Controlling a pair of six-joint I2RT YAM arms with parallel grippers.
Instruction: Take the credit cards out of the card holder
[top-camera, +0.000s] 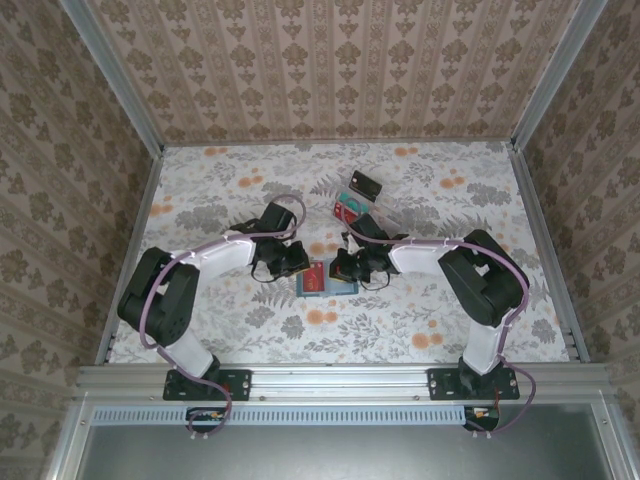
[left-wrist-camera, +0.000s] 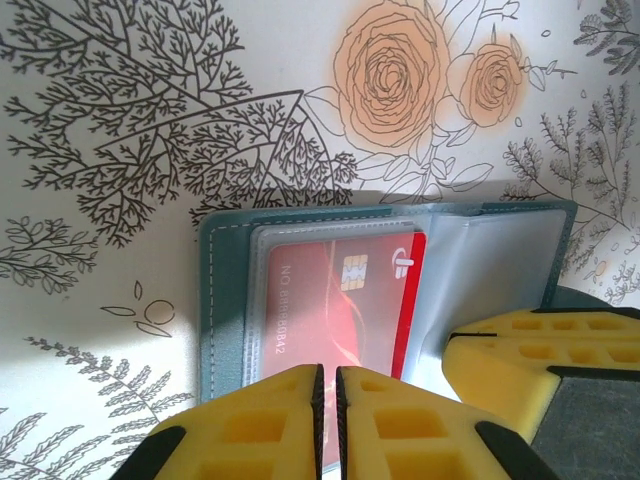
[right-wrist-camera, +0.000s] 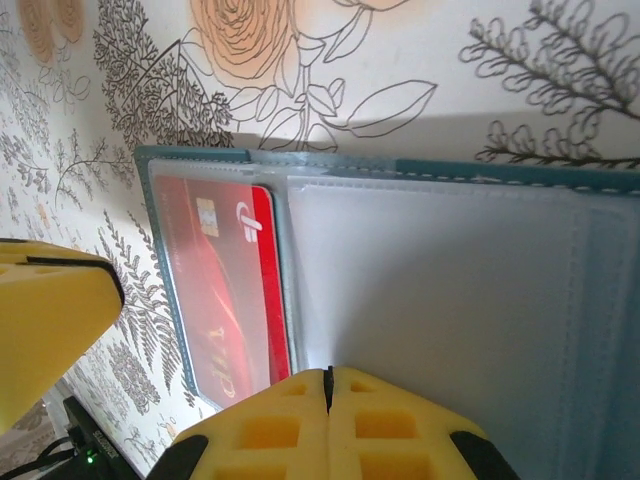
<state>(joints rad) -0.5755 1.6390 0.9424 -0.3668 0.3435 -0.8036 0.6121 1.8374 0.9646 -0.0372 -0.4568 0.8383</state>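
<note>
Card holder (left-wrist-camera: 222, 300) lies open, red card (left-wrist-camera: 320, 310) sleeved in its left panel. The left gripper (left-wrist-camera: 329, 420) is nearly closed at that panel's edge and the right gripper (right-wrist-camera: 328, 415) is pressed together over its lining.

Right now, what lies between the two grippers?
The open card holder, holding the red card, lies between the left gripper and right gripper, in the top view.

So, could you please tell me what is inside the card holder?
A red credit card sits in a clear pocket of the card holder, chip showing. The other panel's pockets look empty. The left gripper covers the card's near end, and anything behind the card is hidden.
</note>
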